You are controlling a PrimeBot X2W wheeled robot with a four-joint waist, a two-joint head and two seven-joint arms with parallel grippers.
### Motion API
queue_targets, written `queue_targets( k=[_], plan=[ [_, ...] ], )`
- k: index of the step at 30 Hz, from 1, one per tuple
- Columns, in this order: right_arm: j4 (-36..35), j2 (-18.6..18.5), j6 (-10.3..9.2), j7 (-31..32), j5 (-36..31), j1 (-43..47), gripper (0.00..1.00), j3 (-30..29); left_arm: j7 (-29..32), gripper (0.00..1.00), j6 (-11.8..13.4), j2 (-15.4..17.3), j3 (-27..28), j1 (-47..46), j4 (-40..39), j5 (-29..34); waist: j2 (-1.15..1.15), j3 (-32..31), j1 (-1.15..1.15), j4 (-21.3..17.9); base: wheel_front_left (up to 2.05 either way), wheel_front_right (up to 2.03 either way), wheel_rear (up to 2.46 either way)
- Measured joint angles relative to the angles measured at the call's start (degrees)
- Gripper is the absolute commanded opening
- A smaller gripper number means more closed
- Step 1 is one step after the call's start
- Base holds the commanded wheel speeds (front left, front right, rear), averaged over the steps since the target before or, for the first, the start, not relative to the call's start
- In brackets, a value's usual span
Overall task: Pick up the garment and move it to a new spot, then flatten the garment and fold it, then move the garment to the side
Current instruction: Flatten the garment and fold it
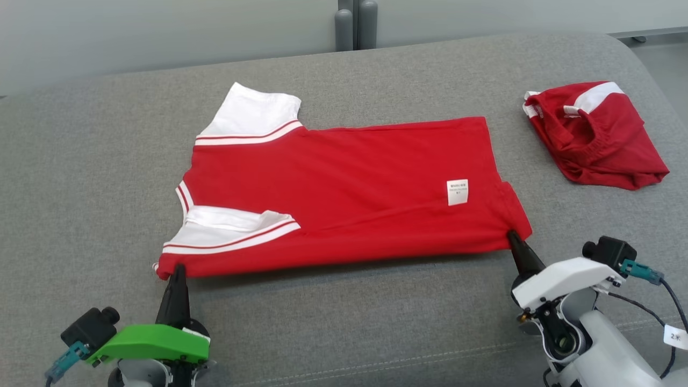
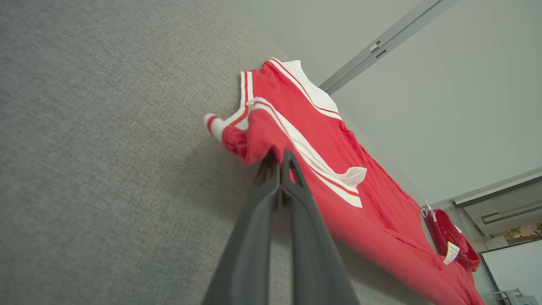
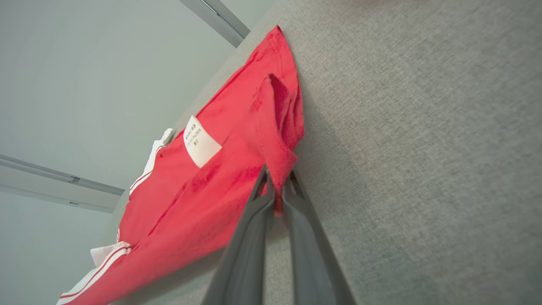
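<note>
Left claw: we see it clamped on the garment at its shoulder corner
Right claw: we see it clamped on the hem corner
Garment: near side folded in, near edge held up, middle of the grey cushion

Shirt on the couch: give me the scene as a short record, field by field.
shirt: red, white sleeves, near side folded in, on the grey couch, collar end to the left
left gripper: shut on the shirt's near shoulder corner
right gripper: shut on the near hem corner
near edge: looks lifted off the couch, shadow beneath
label: white, near the hem
shorts: red, bunched at far right, apart from the shirt
</note>
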Motion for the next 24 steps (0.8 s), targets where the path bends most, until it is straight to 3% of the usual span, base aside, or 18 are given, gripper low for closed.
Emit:
queue_targets(
  k=[10, 19, 20, 21, 22, 23, 24],
  plan=[
    [-3.8, -1.1, 0.00, 0.2, 1.2, 5.9, 0.00, 0.1, 0.0, 0.00, 2.5, 0.0, -1.1, 7.1, -4.2, 0.1, 0.00, -0.3, 0.00, -1.2, 0.00, 0.00, 0.00],
    [-4.4, -1.7, -0.55, 1.4, 1.1, 7.3, 0.00, 0.7, 0.6, 0.00, 4.9, 0.3, -2.8, 7.9, -4.0, 3.2, 0.00, -0.1, 0.00, -0.9, 0.00, 0.00, 0.00],
    [-4.6, -1.7, -0.59, 1.4, 1.0, 7.3, 0.05, 0.8, 0.7, 0.02, 5.2, 0.3, -2.8, 7.9, -3.9, 3.2, 0.00, -0.1, 0.00, -0.9, 0.00, 0.00, 0.00],
    [-4.6, -1.7, -0.59, 1.4, 1.0, 7.3, 0.24, 0.8, 0.7, 0.22, 5.2, 0.3, -2.8, 7.9, -3.9, 3.2, 0.00, -0.1, 0.00, -0.9, 0.00, 0.00, 0.00],
    [-4.7, -1.7, -0.60, 1.5, 0.9, 7.3, 0.24, 0.9, 0.9, 0.22, 5.6, 0.4, -2.8, 7.9, -3.9, 3.2, 0.00, -0.1, 0.00, -1.0, 0.00, 0.00, 0.00],
    [-4.7, -1.7, -0.65, 1.8, 0.9, 7.3, 0.36, 1.0, 0.9, 0.35, 5.6, 0.5, -2.8, 7.9, -3.9, 3.2, 0.00, -0.1, 0.00, -1.1, 0.00, 0.00, 0.00],
    [-4.7, -1.6, -0.66, 2.1, 0.9, 7.3, 0.66, 1.1, 1.1, 0.45, 6.0, 0.6, -2.9, 7.9, -4.0, 3.2, 0.00, -0.1, 0.00, -1.3, 0.00, 0.00, 0.00]
  ],
)
